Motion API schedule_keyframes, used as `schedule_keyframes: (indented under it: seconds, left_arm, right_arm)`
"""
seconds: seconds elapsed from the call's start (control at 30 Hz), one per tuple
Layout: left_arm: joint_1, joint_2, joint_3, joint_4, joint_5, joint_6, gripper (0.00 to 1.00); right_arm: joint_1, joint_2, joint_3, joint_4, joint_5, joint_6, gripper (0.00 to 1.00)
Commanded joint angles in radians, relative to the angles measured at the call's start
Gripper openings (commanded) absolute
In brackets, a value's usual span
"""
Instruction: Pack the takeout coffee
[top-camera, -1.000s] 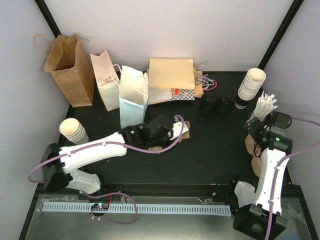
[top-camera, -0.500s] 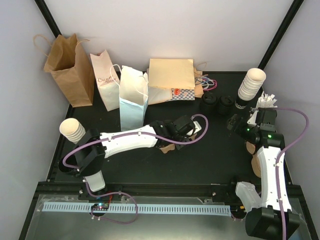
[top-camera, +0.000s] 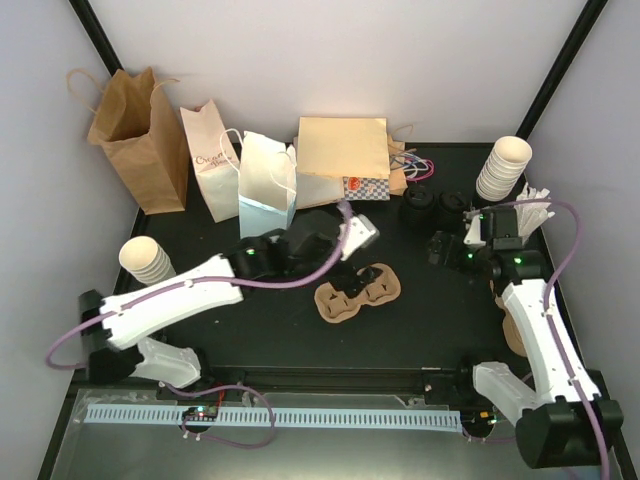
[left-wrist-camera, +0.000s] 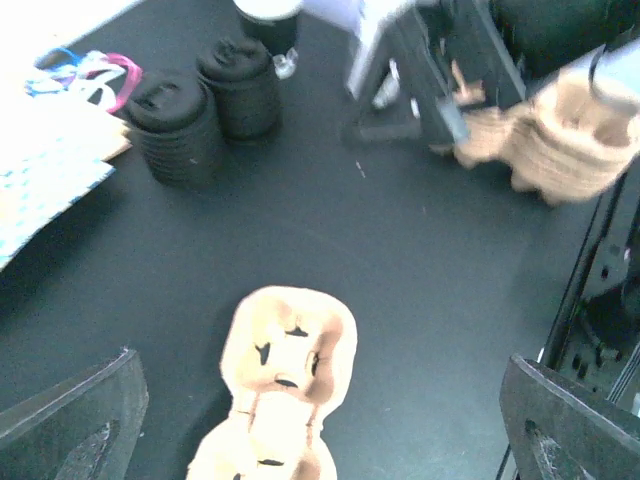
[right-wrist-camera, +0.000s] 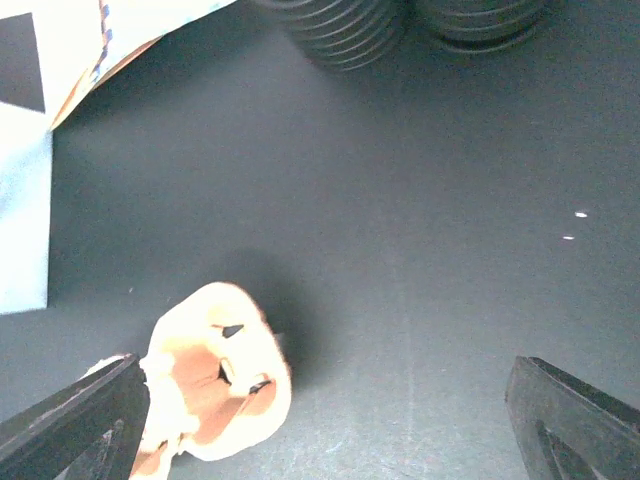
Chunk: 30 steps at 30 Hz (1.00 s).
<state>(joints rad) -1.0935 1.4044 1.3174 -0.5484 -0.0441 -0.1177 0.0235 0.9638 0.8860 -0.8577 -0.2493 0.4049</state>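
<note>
No lidded takeout coffee cup shows in any view. A brown pulp cup carrier (top-camera: 357, 291) lies flat on the black table, near the middle. My left gripper (top-camera: 365, 232) hangs open just behind it, holding nothing. In the left wrist view the carrier (left-wrist-camera: 285, 370) lies below the wide-spread left gripper (left-wrist-camera: 320, 400). My right gripper (top-camera: 440, 248) is open to the carrier's right, in front of two black lid stacks (top-camera: 432, 210). In the right wrist view the carrier (right-wrist-camera: 215, 385) sits at the lower left of the empty right gripper (right-wrist-camera: 325, 400).
Along the back stand a brown bag (top-camera: 135, 140), a pink-white bag (top-camera: 210, 160) and a white bag (top-camera: 265, 190), next to flat folded bags (top-camera: 345, 160). Cup stacks stand at the left (top-camera: 148, 260) and back right (top-camera: 503, 165). More carriers (top-camera: 510, 310) are piled at the right edge.
My left gripper has opened, let go of the carrier and drawn back and up. My right arm has swung left from the right edge toward the lid stacks.
</note>
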Motion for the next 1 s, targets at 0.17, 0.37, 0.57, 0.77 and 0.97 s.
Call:
schedule_keyframes:
  seconds: [0.17, 0.37, 0.57, 0.77, 0.97]
  left_arm:
    - [0.107, -0.326, 0.017, -0.169, -0.093, -0.209, 0.99]
    - [0.351, -0.403, 0.008, -0.286, 0.09, -0.263, 0.99]
    - [0.454, -0.425, 0.086, -0.391, 0.087, -0.219, 0.99]
    - [0.548, -0.46, 0.093, -0.453, 0.086, -0.242, 0.99]
    - [0.615, -0.496, 0.068, -0.491, 0.085, -0.238, 0.99]
  right_arm:
    - [0.325, 0.065, 0.097, 0.059, 0.054, -0.013, 1.0]
    - [0.479, 0.072, 0.087, 0.105, 0.12, -0.014, 1.0]
    - [0.651, 0.198, 0.134, 0.077, 0.141, -0.051, 1.0]
    - [0.757, 0.337, 0.134, 0.069, 0.266, -0.043, 0.99]
    - [0.786, 0.433, 0.119, 0.108, 0.265, -0.027, 0.92]
